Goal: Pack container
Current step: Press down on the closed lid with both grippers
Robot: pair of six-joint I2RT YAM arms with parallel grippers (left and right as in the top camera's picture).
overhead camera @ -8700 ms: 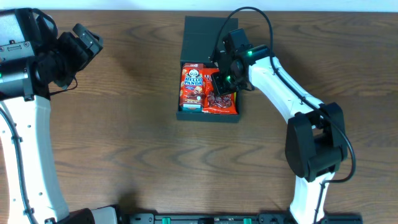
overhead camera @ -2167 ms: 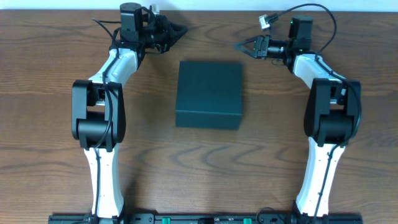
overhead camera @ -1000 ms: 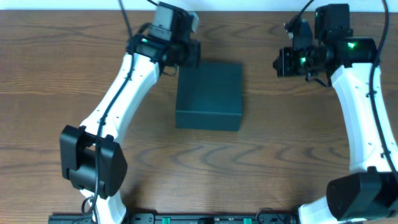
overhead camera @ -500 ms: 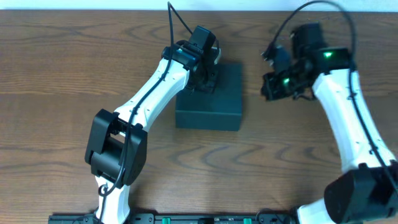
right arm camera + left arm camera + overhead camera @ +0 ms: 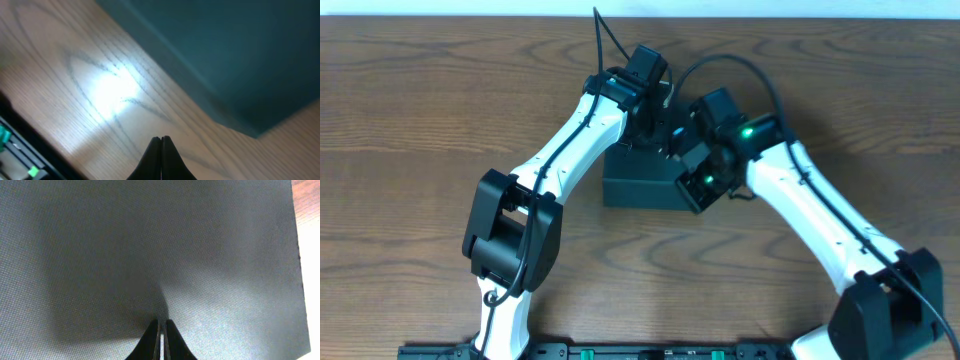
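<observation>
Right gripper (image 5: 161, 141) pinched closed, empty, over bare table (image 5: 75, 75) just off the container's (image 5: 638, 187) near right corner. Container mid-table, lid down, roughly square, no real long axis, sides squared to table edge. Left gripper (image 5: 161, 325) closed, empty, tips on or just above far part of lid; left arm nearer.

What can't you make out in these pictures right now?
- What's inside the container: its lid is shut in every view.
- Overhead: the left arm and right arm cover most of the lid and hide both hands' tips.
- Left wrist: whether the shut left hand touches the lid; the view is too close to tell.
- Right wrist: most of the container, cut off by the top and right edges beyond the shut right hand.
</observation>
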